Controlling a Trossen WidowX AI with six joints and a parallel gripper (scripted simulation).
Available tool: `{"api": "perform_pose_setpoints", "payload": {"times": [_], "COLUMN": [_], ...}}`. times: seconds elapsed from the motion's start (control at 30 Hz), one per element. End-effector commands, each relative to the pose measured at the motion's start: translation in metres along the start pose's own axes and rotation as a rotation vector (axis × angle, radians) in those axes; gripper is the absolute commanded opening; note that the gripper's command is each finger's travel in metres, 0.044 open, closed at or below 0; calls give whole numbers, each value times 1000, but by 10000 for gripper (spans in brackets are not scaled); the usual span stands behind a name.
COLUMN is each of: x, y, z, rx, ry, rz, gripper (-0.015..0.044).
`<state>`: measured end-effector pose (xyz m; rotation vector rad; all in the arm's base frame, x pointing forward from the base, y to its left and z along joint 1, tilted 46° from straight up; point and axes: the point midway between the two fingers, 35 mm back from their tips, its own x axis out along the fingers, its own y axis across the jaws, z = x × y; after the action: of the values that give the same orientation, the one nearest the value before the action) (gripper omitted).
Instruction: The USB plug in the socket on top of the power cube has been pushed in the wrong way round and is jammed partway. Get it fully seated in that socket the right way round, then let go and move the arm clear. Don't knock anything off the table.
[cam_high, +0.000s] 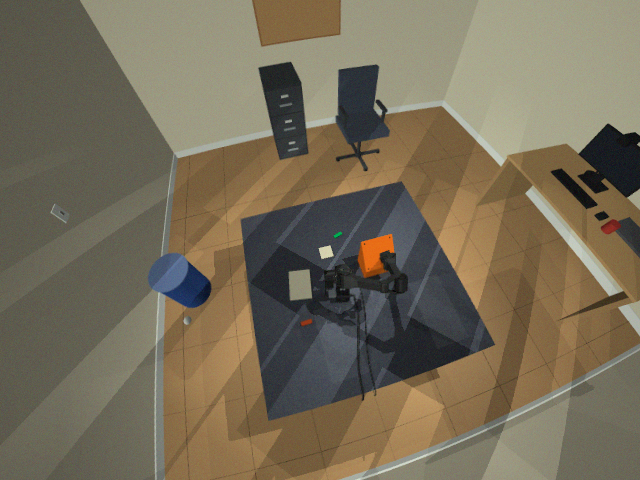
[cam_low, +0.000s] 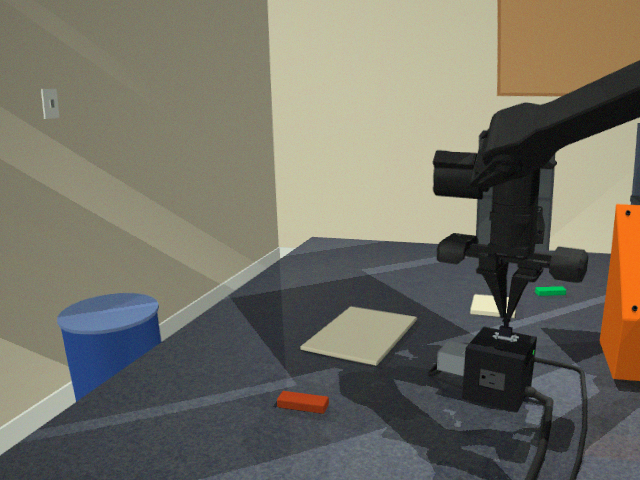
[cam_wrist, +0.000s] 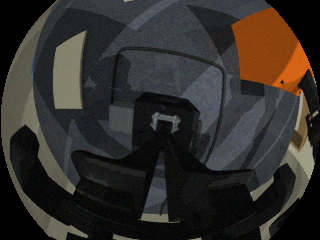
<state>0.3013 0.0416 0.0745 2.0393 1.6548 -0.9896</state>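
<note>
A black power cube (cam_low: 497, 372) (cam_high: 337, 291) stands on the dark table top, with thick black cables running off its right side. On its top face is a socket with a pale metal rim (cam_low: 505, 336) (cam_wrist: 164, 120). A small dark USB plug (cam_low: 505, 329) stands upright in that socket. My gripper (cam_low: 505, 319) (cam_wrist: 163, 138) points straight down over the cube and is shut on the USB plug. The fingertips nearly touch the cube's top. In the wrist view the fingers hide the plug itself.
A beige pad (cam_low: 359, 334) (cam_high: 299, 284) lies left of the cube, and a smaller cream pad (cam_low: 485, 304) (cam_high: 326, 251) lies behind it. A red block (cam_low: 302, 401), a green block (cam_low: 550, 290) and a grey box (cam_low: 451, 358) lie nearby. An orange stand (cam_low: 620, 299) (cam_high: 374, 255) rises at the right.
</note>
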Motion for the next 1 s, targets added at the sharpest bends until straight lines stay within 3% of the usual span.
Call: {"api": "perform_pose_setpoints", "payload": {"times": [0.0,0.67,0.8,0.97], "x": [3,3,0,0], "y": [-1,-1,0,0], "z": [-1,-1,0,0], "rx": [-1,-1,-1,-1], "ry": [1,1,0,0], "rz": [-6,-6,1,1], "gripper": [0,0,95,95]}}
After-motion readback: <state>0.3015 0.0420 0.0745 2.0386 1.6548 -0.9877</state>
